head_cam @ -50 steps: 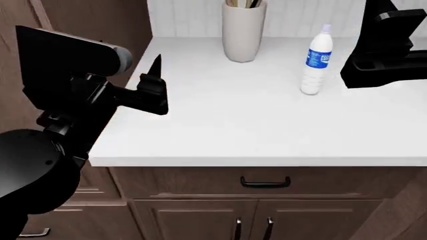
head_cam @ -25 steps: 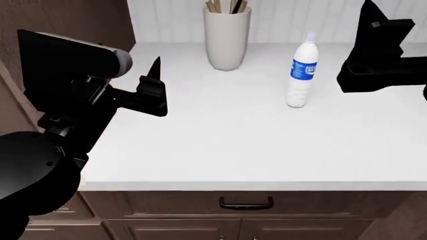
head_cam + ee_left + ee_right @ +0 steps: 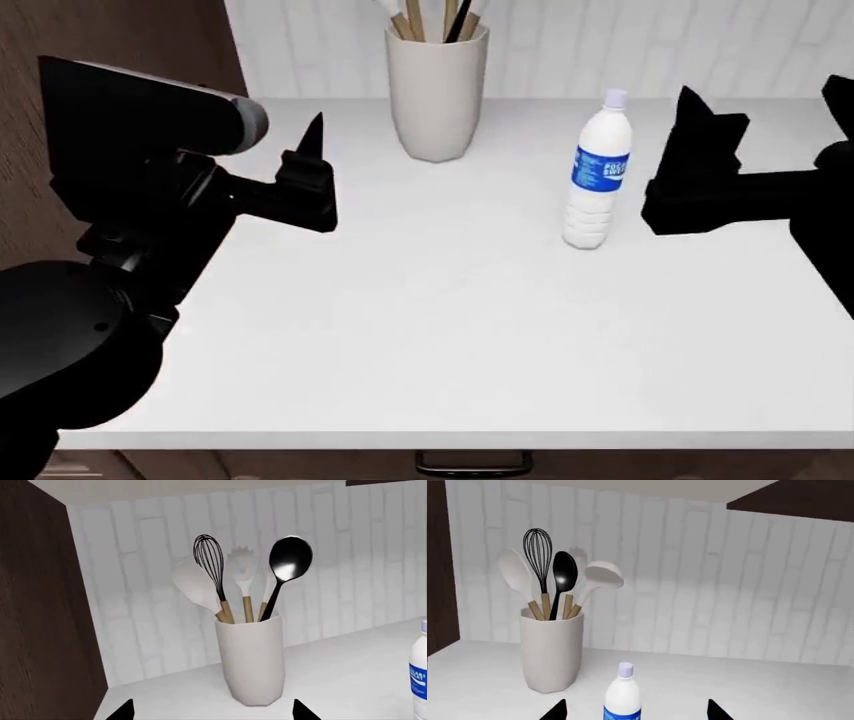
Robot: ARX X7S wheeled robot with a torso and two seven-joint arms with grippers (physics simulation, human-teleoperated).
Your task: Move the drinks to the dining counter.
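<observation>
A clear plastic bottle with a blue label (image 3: 593, 180) stands upright on the white worktop (image 3: 441, 320), towards its back right. My right gripper (image 3: 693, 140) is open and empty, just right of the bottle and apart from it. In the right wrist view the bottle (image 3: 622, 695) stands ahead, between the tips of the right gripper (image 3: 636, 713). My left gripper (image 3: 311, 150) is open and empty over the worktop's left part; in its wrist view the left gripper (image 3: 212, 715) faces the vase, and the bottle (image 3: 420, 680) shows at the edge. The coffee cup, carton and dining counter are out of view.
A beige-grey vase with kitchen utensils (image 3: 434, 90) stands at the back by the white tiled wall; it also shows in the left wrist view (image 3: 252, 662) and the right wrist view (image 3: 552, 647). A dark wood cabinet side (image 3: 40, 620) bounds the worktop's left. A black drawer handle (image 3: 474, 463) is below the front edge.
The head view has moved closer over the worktop. My right gripper has come down and left, nearer the bottle. The left gripper holds its place in the view.
</observation>
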